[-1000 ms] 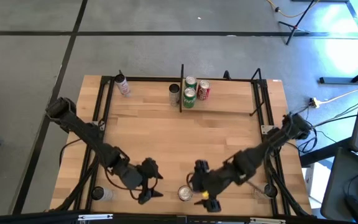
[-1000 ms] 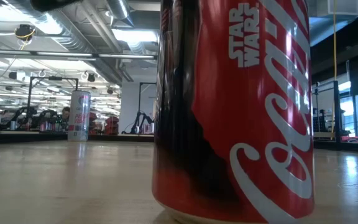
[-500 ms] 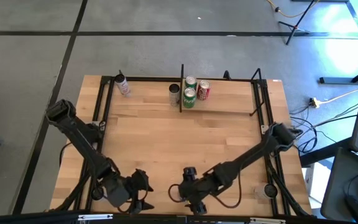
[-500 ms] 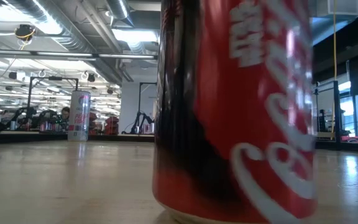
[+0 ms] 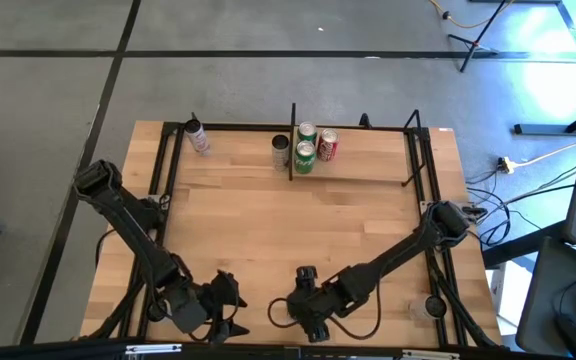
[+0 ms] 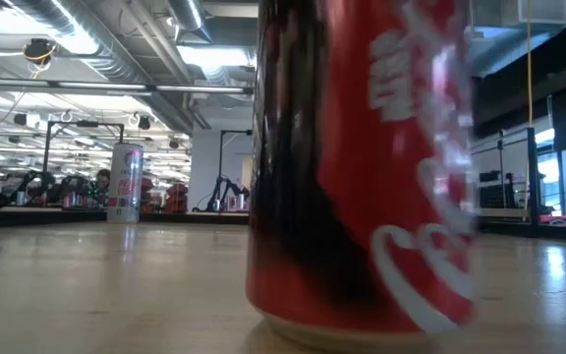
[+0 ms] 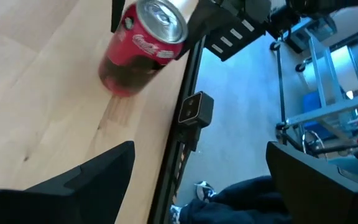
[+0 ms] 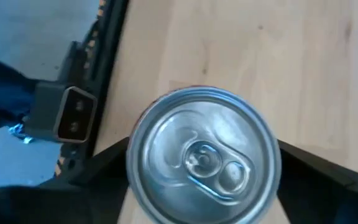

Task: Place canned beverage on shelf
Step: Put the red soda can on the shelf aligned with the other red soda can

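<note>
Red can [image 8: 204,155] standing at the table's [image 5: 268,240] near edge, right gripper [image 8: 204,163] straddling it with fingers apart, left gripper [image 7: 197,180] waiting wide beside; shelf [image 5: 293,140] standing at far edge.

A big red can [image 6: 362,167] fills the middle, standing on the wooden surface [image 6: 96,285], its white lettering smeared by blur. Far off to the left, a pale slim can [image 6: 125,183] stands upright at the far edge. Behind it, a workshop with ceiling lights and pipes.
</note>
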Robot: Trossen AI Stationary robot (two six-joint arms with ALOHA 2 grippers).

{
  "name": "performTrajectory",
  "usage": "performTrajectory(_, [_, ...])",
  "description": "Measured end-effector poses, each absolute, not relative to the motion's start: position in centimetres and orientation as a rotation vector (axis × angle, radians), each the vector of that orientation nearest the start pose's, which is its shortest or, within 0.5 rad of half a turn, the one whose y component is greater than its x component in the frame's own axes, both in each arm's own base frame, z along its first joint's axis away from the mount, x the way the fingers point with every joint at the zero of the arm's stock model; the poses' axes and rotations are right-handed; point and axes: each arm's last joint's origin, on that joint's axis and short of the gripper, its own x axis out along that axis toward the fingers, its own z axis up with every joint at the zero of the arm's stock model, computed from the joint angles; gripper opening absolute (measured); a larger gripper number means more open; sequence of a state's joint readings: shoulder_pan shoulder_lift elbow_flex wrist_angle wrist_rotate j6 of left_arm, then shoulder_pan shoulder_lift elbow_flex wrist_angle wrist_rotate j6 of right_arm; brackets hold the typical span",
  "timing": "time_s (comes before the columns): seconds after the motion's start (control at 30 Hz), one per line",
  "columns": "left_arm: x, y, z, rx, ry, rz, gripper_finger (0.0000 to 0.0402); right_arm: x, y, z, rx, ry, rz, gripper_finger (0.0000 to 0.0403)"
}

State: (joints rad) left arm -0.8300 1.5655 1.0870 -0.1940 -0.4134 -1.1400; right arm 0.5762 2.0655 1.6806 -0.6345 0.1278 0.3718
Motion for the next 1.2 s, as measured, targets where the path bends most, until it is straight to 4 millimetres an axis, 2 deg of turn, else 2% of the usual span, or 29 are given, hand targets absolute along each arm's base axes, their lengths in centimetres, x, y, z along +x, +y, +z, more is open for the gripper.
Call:
performTrajectory(0.1, [23.6, -23.9, 25.2, -0.705, 0.675, -0.029, 0.0357, 37.6, 23.9, 22.0, 0.009, 1.022, 0.196, 0.0267])
performTrajectory(0.23, [23.2, -22.5, 26.3, -0.697, 0.681, -0.001, 0.0357, 37.6, 23.4, 22.5, 0.019, 1.047, 0.155, 0.0264])
performTrajectory(0.4, [22.0, -19.5, 28.7, -0.672, 0.684, 0.047, 0.0357, 37.9, 20.7, 25.3, 0.042, 1.036, 0.092, 0.0264])
performTrajectory(0.6, [20.2, -15.9, 31.3, -0.581, 0.667, 0.058, 0.0357, 37.5, 14.7, 29.4, 0.076, 1.021, -0.044, 0.0264])
performTrajectory(0.8, [18.7, -13.2, 33.5, -0.452, 0.603, 0.005, 0.0357, 35.8, 7.5, 33.0, 0.101, 1.019, -0.260, 0.0264])
performTrajectory(1.07, [15.9, -10.4, 34.6, -0.380, 0.608, 0.062, 0.0357, 33.7, -1.8, 35.2, 0.167, 1.040, -0.468, 0.0264])
performTrajectory(1.2, [15.0, -10.3, 34.5, -0.344, 0.639, 0.062, 0.0357, 32.8, -5.6, 34.6, 0.183, 1.049, -0.537, 0.0264])
